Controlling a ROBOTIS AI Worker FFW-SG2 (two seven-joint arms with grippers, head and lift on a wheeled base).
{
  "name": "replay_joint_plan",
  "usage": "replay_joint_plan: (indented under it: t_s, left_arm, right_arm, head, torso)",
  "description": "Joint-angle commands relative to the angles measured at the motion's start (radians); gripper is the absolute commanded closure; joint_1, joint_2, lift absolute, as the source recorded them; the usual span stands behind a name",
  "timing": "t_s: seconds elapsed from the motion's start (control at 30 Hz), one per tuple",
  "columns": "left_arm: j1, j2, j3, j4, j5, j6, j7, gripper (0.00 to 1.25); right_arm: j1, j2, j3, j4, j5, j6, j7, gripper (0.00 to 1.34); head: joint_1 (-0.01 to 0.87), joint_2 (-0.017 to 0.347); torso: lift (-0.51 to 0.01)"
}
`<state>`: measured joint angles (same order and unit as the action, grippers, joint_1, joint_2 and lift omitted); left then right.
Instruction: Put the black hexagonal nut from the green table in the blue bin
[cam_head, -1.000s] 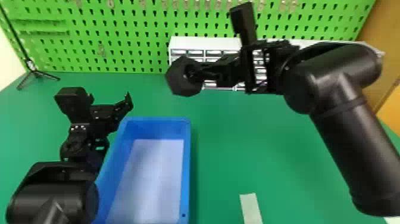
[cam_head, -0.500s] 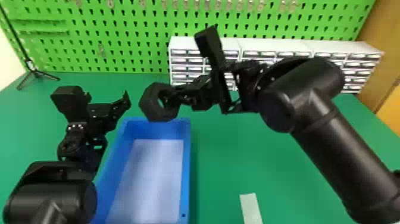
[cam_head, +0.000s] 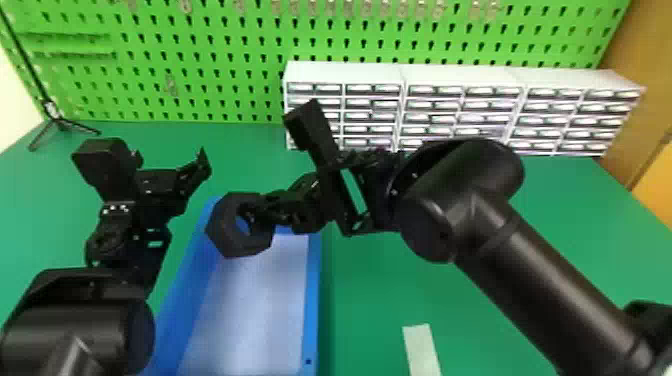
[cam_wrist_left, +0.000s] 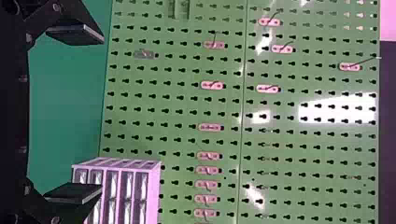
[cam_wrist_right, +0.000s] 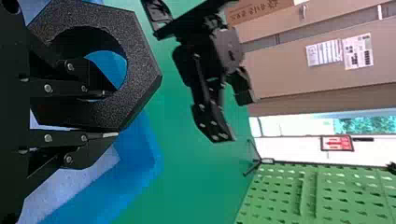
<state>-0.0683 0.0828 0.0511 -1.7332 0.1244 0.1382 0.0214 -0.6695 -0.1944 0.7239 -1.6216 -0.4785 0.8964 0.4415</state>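
Observation:
In the head view my right gripper (cam_head: 260, 207) holds the black hexagonal nut (cam_head: 220, 235) above the far end of the blue bin (cam_head: 311, 300). The right wrist view shows the right gripper (cam_wrist_right: 109, 114) shut on one side wall of the nut (cam_wrist_right: 140, 70), one finger through its hole, with the bin (cam_wrist_right: 135, 154) beyond. My left gripper (cam_head: 200, 167) is parked left of the bin's far end. In the left wrist view the left gripper (cam_wrist_left: 95, 114) stands open, its fingers wide apart with nothing between them.
White drawer units (cam_head: 345, 75) stand at the back against the green pegboard (cam_head: 240, 65). A small black tripod (cam_head: 60, 120) is at the back left of the green table (cam_head: 500, 310). A pale strip (cam_head: 421, 350) lies right of the bin.
My right gripper has carried the nut leftward and nearer, from over the table behind the bin to above the bin. The left arm has barely shifted.

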Motion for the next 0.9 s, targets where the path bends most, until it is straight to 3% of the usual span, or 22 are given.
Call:
replay_joint_plan:
  t_s: [0.0, 0.5, 0.87]
  left_arm:
    - [0.001, 0.000, 0.004, -0.005, 0.000, 0.003, 0.000, 0.16]
    - [0.001, 0.000, 0.001, -0.005, -0.003, 0.006, 0.000, 0.16]
    - [0.002, 0.000, 0.001, -0.005, 0.000, 0.008, 0.000, 0.16]
  right_arm:
    - [0.002, 0.007, 0.042, 0.039, -0.006, -0.011, -0.007, 1.01]
    - [-0.013, 0.006, 0.161, 0.117, -0.005, -0.036, -0.044, 1.01]
    - [-0.018, 0.003, 0.172, 0.123, -0.003, -0.030, -0.046, 1.01]
  head:
    - [0.686, 0.028]
    - [0.686, 0.028]
    - [0.686, 0.028]
  torso:
    - [-0.096]
    - [-0.096]
    - [-0.096]
